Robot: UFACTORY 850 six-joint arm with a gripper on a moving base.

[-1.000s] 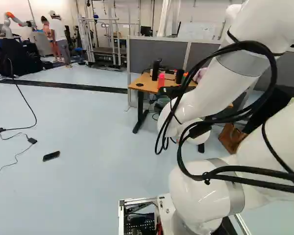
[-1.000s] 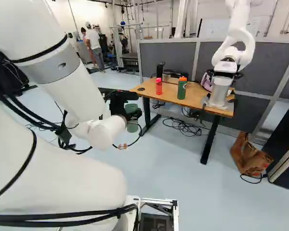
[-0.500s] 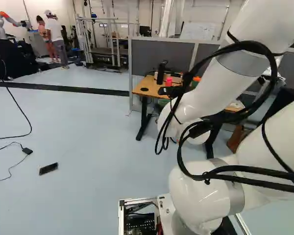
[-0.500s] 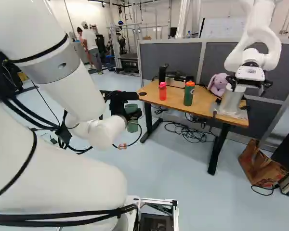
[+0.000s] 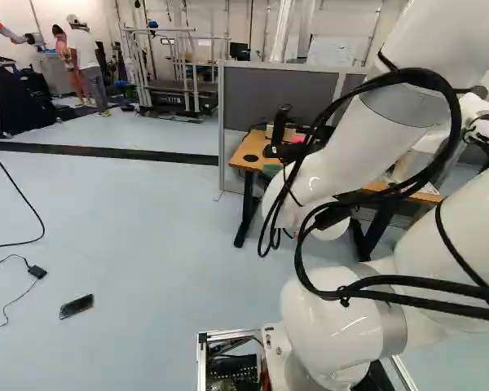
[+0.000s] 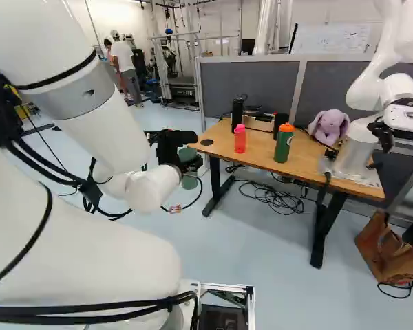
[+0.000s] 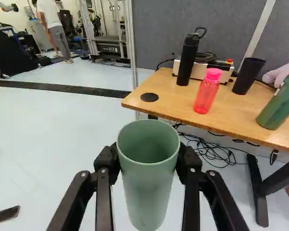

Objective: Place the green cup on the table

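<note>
The green cup [image 7: 151, 192] sits upright between the jaws of the gripper [image 6: 187, 163], held from both sides, with the white arm [image 6: 100, 103] sloping down and forward to bring them just short of the table [image 7: 171, 94], which lies ahead and off to one side.

In the right base view the table [image 6: 255, 157] stands before a partition [image 6: 248, 86]. On it, a water bottle [image 6: 240, 139] lies before a flask [image 6: 237, 115], another water bottle [image 6: 283, 144] before a tumbler [image 6: 280, 122]; another robot [image 6: 356, 152] stands at the right end. Cables [image 6: 279, 198] lie beneath. The cup [image 7: 149, 187], between the gripper [image 6: 184, 161]'s fingers, is left of the table.
</note>
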